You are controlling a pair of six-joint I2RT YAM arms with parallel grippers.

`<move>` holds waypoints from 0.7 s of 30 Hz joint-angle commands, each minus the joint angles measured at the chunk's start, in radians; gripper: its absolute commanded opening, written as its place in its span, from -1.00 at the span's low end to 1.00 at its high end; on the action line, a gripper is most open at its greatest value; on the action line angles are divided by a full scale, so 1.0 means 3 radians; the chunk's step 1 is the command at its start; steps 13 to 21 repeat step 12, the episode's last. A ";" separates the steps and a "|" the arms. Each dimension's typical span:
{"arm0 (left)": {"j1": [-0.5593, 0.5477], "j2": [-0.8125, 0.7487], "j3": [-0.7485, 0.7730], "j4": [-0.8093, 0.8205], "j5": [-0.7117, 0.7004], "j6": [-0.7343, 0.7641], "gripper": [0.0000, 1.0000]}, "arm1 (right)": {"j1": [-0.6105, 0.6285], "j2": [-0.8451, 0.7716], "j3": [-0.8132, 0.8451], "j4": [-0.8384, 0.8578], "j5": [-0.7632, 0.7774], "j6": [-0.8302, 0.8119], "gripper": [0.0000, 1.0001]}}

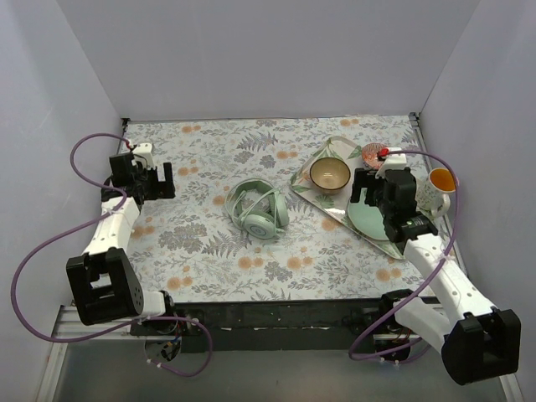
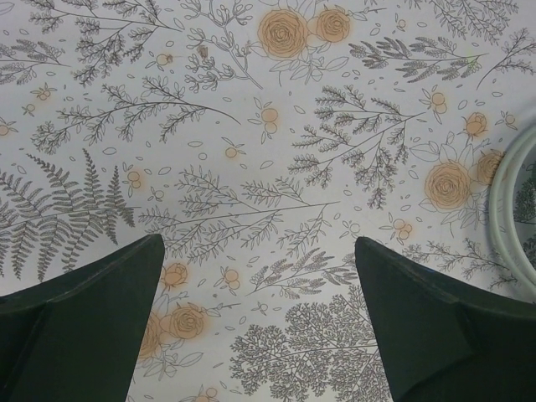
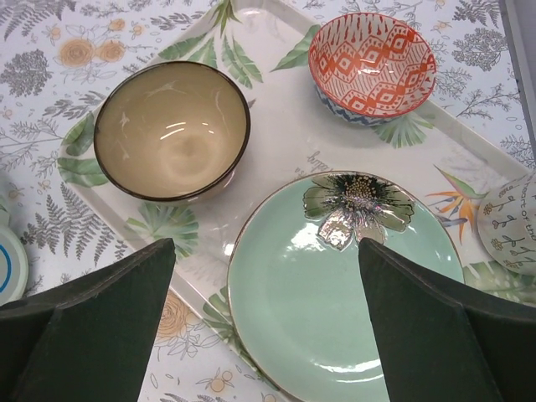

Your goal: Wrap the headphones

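Note:
The pale mint-green headphones [image 1: 258, 209] lie folded on the flowered cloth at the table's middle, ear cups close together, with thin pale loops lying across them. My left gripper [image 1: 161, 182] is open and empty at the far left, well apart from them. In the left wrist view its fingers [image 2: 258, 243] hang over bare cloth, and a pale curved edge of the headphones [image 2: 509, 209] shows at the right border. My right gripper [image 1: 370, 194] is open and empty above the tray, right of the headphones. In the right wrist view [image 3: 266, 244] a white-ringed ear cup [image 3: 8, 264] peeks in at the left edge.
A leaf-print tray [image 1: 306, 180] at the right holds a tan bowl [image 1: 330, 173], a red patterned bowl [image 1: 372, 152] and a pale green plate [image 1: 364, 219]. A mug [image 1: 431, 191] stands on the tray. White walls close in the table on three sides.

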State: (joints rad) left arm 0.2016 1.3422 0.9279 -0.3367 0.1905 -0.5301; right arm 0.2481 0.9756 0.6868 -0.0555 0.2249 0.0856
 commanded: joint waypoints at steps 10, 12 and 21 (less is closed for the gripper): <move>0.0008 -0.0153 -0.0035 -0.0079 0.0239 -0.0064 0.96 | -0.0009 -0.0312 -0.0213 0.0543 0.0242 0.0323 0.97; 0.0008 -0.0148 -0.0041 -0.0085 0.0249 -0.0064 0.96 | -0.0009 -0.0317 -0.0219 0.0538 0.0283 0.0277 0.97; 0.0008 -0.0148 -0.0041 -0.0085 0.0249 -0.0064 0.96 | -0.0009 -0.0317 -0.0219 0.0538 0.0283 0.0277 0.97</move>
